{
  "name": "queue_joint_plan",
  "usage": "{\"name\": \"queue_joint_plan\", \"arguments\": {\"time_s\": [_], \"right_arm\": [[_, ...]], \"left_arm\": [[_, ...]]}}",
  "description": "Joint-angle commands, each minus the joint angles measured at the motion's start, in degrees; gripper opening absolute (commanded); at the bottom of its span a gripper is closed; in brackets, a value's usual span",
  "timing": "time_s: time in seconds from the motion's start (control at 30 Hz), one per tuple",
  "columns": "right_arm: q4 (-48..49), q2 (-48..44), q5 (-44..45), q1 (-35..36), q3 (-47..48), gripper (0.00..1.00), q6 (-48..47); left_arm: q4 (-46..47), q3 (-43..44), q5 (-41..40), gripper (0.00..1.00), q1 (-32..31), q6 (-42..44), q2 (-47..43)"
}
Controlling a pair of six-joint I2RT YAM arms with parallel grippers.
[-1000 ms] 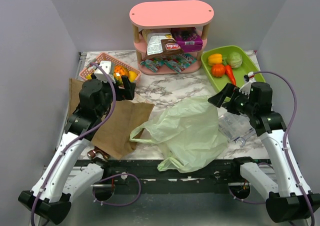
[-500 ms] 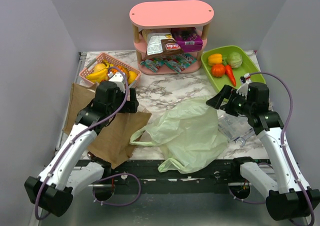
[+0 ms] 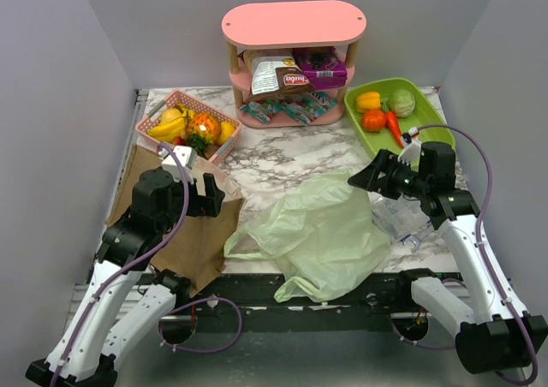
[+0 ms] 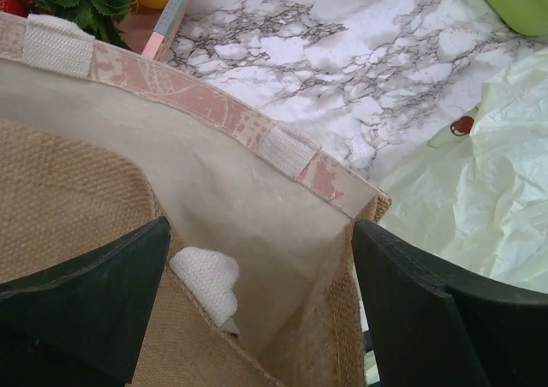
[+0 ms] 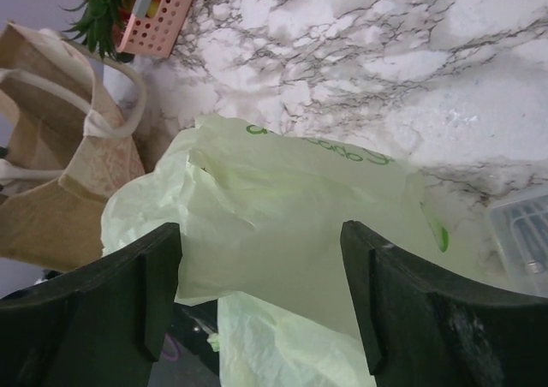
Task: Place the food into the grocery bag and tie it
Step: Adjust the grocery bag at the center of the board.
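The pale-green grocery bag (image 3: 317, 233) lies crumpled and flat at the table's centre front, also seen in the right wrist view (image 5: 282, 207). My right gripper (image 3: 366, 177) hovers open over its right edge, and a fold of the bag shows between its fingers (image 5: 261, 306). My left gripper (image 3: 210, 194) stands open above the mouth of a brown burlap bag (image 4: 77, 181), holding nothing. Food sits apart from the bag: a carrot (image 3: 394, 128) with other vegetables in the green tray (image 3: 428, 104), and a snack pack (image 3: 278, 77) and a purple box (image 3: 321, 64) on the pink shelf.
A pink basket (image 3: 231, 130) with bananas and a pineapple stands at the back left. The brown burlap bag (image 3: 201, 241) lies at the front left. A clear plastic container (image 3: 398, 216) lies right of the grocery bag. The pink shelf (image 3: 294, 23) stands at the back centre.
My left arm has pulled back from the pink basket toward the near left and now hangs over the brown bag. My right gripper has edged left over the grocery bag.
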Motion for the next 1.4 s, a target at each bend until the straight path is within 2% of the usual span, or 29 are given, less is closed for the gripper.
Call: {"name": "queue_joint_plan", "arguments": {"time_s": [0.0, 0.17, 0.3, 0.33, 0.47, 0.77, 0.83, 0.87, 0.97, 1.07, 1.17, 1.2, 1.3, 1.37], "right_arm": [[1.17, 0.42, -3.91, -0.14, 0.01, 0.72, -1.05], [1.9, 1.2, -5.63, -0.14, -0.51, 0.41, -0.34], [2.08, 1.95, -6.29, -0.09, -0.05, 0.15, -0.1], [2.12, 2.24, -6.51, -0.13, 0.35, 0.12, -0.15], [0.98, 4.07, -6.7, -0.13, 4.12, 0.08, -1.52], [-1.18, 13.76, -6.74, -0.06, 16.74, 0.07, -5.11], [-0.4, 16.12, -6.48, -0.05, 18.19, 0.1, -4.77], [-0.26, 17.56, -6.12, -0.01, 18.87, 0.16, -4.59], [-0.42, 22.35, -4.29, 0.62, 21.69, 0.58, -4.04], [-3.09, 26.81, -1.77, 2.41, 26.41, 0.79, -4.43], [-8.85, 28.98, 5.13, 3.17, 31.81, 0.84, -4.44], [-13.86, 28.1, 17.01, 3.19, 34.04, 0.85, -1.48], [-17.18, 23.69, 26.93, 3.2, 31.66, 0.89, 1.05], [-16.84, 18.52, 29.7, 3.15, 26.58, 0.93, 3.02]], "left_arm": [[-4.93, 1.47, 2.09, 0.91, -0.27, 0.47, -1.34], [-4.43, 2.48, 5.69, 0.97, -0.25, 1.65, -2.89], [-3.83, 3.11, 10.51, 0.97, -0.28, 1.74, -4.75], [-3.53, 3.27, 12.36, 0.97, -0.23, 1.74, -5.14], [-1.23, 2.96, 20.76, 0.97, -0.23, 1.66, -7.07], [1.16, 0.82, 24.13, 0.97, -0.31, 0.48, -8.77], [1.52, 0.14, 24.63, 0.97, -0.31, -0.05, -9.04], [1.86, -0.26, 24.86, 0.97, -0.32, -0.37, -9.34], [2.75, -1.5, 25.91, 0.97, -0.31, -1.39, -10.05], [2.91, -2.56, 26.91, 0.97, -0.31, -1.81, -10.68], [1.77, -2.92, 28.7, 0.94, -0.41, -1.23, -10.75], [0.67, -3.12, 30.84, 0.93, -0.4, -0.27, -11.11], [1.0, -3.51, 32.4, 0.92, -0.83, -0.11, -11.63], [2.22, -4.26, 34.08, 0.92, -1.01, -0.1, -11.73]]}}
